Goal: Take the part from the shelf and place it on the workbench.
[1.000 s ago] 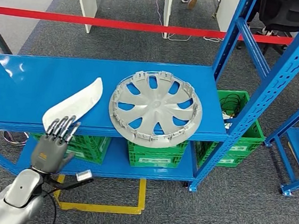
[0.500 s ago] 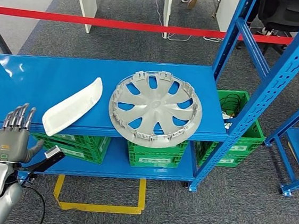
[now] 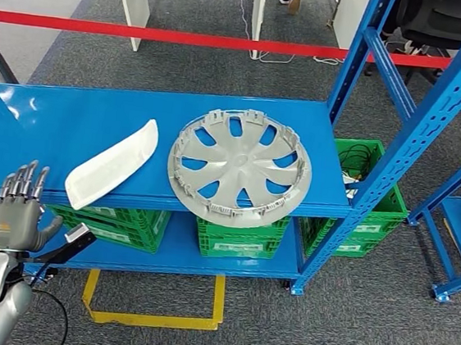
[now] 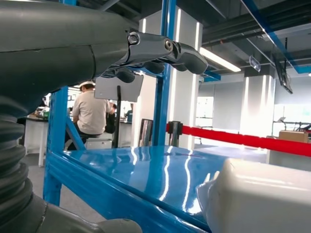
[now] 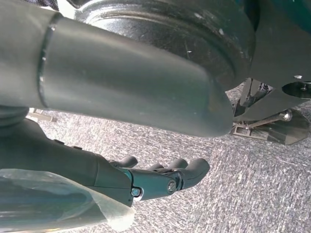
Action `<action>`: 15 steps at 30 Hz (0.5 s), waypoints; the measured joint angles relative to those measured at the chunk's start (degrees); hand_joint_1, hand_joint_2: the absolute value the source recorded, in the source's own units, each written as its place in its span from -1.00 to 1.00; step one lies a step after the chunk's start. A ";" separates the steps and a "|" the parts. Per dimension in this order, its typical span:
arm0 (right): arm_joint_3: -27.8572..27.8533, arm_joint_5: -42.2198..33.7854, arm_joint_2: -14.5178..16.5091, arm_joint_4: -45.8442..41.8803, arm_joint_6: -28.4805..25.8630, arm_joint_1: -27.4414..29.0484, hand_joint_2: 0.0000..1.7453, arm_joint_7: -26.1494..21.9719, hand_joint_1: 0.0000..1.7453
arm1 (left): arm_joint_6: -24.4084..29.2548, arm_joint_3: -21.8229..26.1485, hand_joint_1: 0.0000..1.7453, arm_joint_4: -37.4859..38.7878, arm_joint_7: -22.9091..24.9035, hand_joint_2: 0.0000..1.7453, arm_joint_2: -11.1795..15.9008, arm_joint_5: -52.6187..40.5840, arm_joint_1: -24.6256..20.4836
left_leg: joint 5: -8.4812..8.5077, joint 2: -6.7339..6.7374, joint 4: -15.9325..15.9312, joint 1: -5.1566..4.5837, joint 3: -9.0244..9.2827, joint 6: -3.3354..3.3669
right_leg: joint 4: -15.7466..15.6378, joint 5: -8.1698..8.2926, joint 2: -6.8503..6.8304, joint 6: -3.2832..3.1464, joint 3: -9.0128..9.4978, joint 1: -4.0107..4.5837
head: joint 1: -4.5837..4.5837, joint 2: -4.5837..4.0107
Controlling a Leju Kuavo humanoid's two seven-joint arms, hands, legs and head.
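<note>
The left hand [image 3: 16, 214] is shown raised in front of the near edge of the blue shelf [image 3: 65, 122], to the left of the white curved part [image 3: 112, 164] and apart from it. Its fingers [image 3: 22, 184] are extended and spread, the thumb is held out to the side, and nothing is held. In the left wrist view the same hand [image 4: 146, 51] is seen with fingers stretched out above the glossy blue shelf deck [image 4: 146, 170], with the white part [image 4: 256, 199] lying on the deck close by.

The white curved part is laid diagonally on the upper shelf deck, its lower end reaching the front edge. Just beside it, to the right, a silver wheel cover [image 3: 239, 167] is laid flat, its rim overhanging the front edge of the deck.

The right hand [image 5: 154, 177] is seen in the right wrist view above grey carpet [image 5: 256, 194], its fingers extended side by side, with nothing held.

Green crates [image 3: 240, 238] are stored on the lower shelf level. A red barrier tape [image 3: 167, 35] is stretched across behind the shelf. A seated person [image 4: 90, 111] is visible in the background of the left wrist view.
</note>
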 joint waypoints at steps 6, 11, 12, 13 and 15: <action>0.00 -0.01 -0.02 0.00 0.01 0.01 -1.00 0.14 -1.00 | 0.00 0.29 -1.00 0.57 -0.18 1.00 -0.08 -0.31 -0.29 | 0.00 0.00 0.00 0.00 0.00 0.00 | 0.00 0.00 0.00 0.00 0.00 0.00 | 0.01 0.00; 0.00 -0.01 -0.02 0.00 0.03 0.00 -1.00 0.15 -1.00 | 0.00 0.73 -1.00 0.87 -0.59 1.00 -0.10 -0.54 -0.55 | 0.00 0.00 0.00 0.00 0.00 0.00 | 0.00 0.00 0.00 0.00 0.00 0.00 | 0.01 0.00; 0.00 -0.01 -0.02 0.00 0.03 0.01 -1.00 0.15 -1.00 | 0.00 0.81 -1.00 0.95 -0.62 1.00 -0.09 -0.69 -0.61 | 0.00 0.00 0.00 0.00 0.00 0.00 | 0.00 0.00 0.00 0.00 0.00 0.00 | 0.01 0.00; 0.00 0.01 -0.02 0.00 0.03 0.01 -1.00 0.15 -1.00 | 0.00 0.87 -1.00 1.04 -0.63 1.00 -0.09 -0.86 -0.67 | 0.00 0.00 0.00 0.00 0.00 0.00 | 0.00 0.00 0.00 0.00 0.00 0.00 | 0.01 0.00; 0.00 0.02 -0.03 0.00 0.03 0.01 -1.00 0.15 -1.00 | 0.00 0.94 -1.00 1.23 -0.63 1.00 -0.08 -1.26 -0.79 | 0.00 0.00 0.00 0.00 0.00 0.00 | 0.00 0.00 0.00 0.00 0.01 0.00 | -0.01 0.00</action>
